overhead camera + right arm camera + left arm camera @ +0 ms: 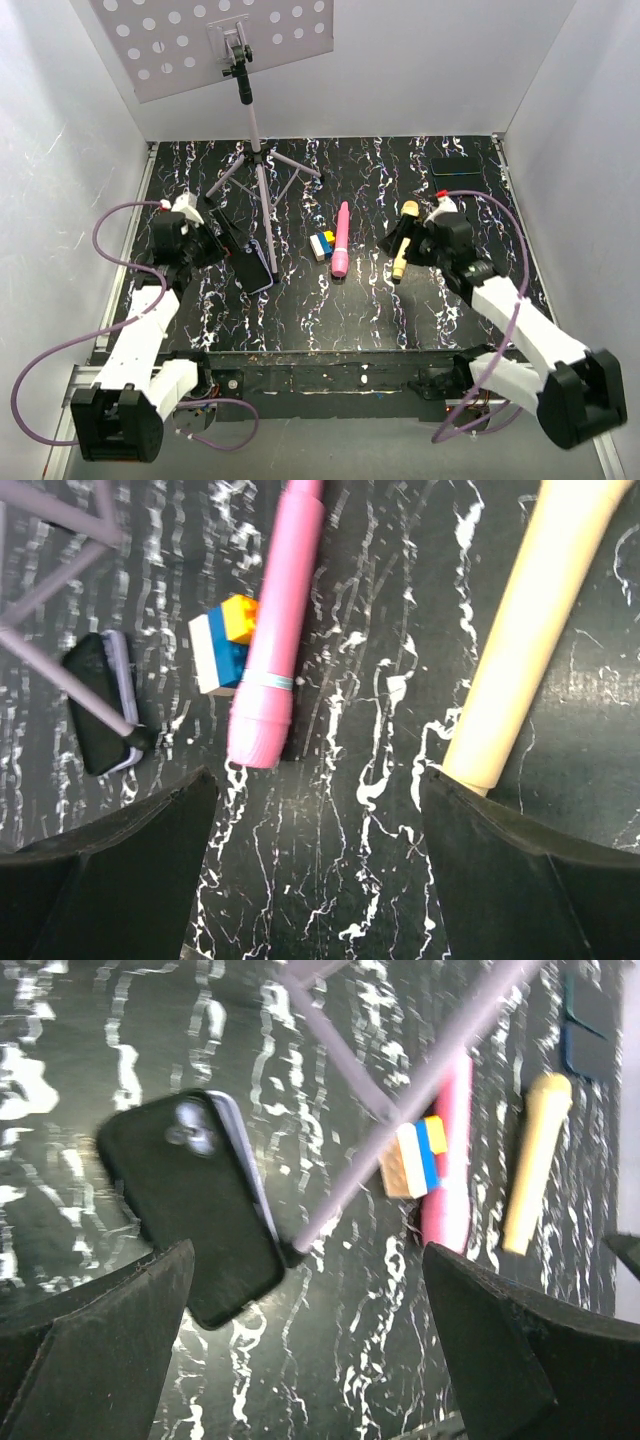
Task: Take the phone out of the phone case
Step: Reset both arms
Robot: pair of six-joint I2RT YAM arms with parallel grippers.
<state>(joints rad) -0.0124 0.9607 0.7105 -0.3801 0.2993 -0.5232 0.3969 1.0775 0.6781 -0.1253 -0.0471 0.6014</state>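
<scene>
Black, matte wedges are the fingers (100, 1350) of my left pincer (307, 1260), spread wide with nothing between them, hanging above the table (90, 1020), a glossy black top veined with white. Just beyond the gap lies the phone (190, 1210), a dark slab with rounded corners. The phone case (247, 1155) shows as a thin pale lavender strip along one long edge; whether the phone sits fully in it I cannot tell. A foot of the lavender tripod (450, 1065) touches or nearly touches the phone's near corner, and its slim leg crosses that side, while the phone's other long edge faces bare table. Past the leg sit a small blue, white and yellow block (415, 1160), a smooth pink cylinder (450, 1210) and a cream rod (530, 1160). My right pincer (318, 780) is likewise wide and empty, with the cream rod's end just beside one finger and open tabletop between the fingers. White walls (70, 120) close the table on three sides.
</scene>
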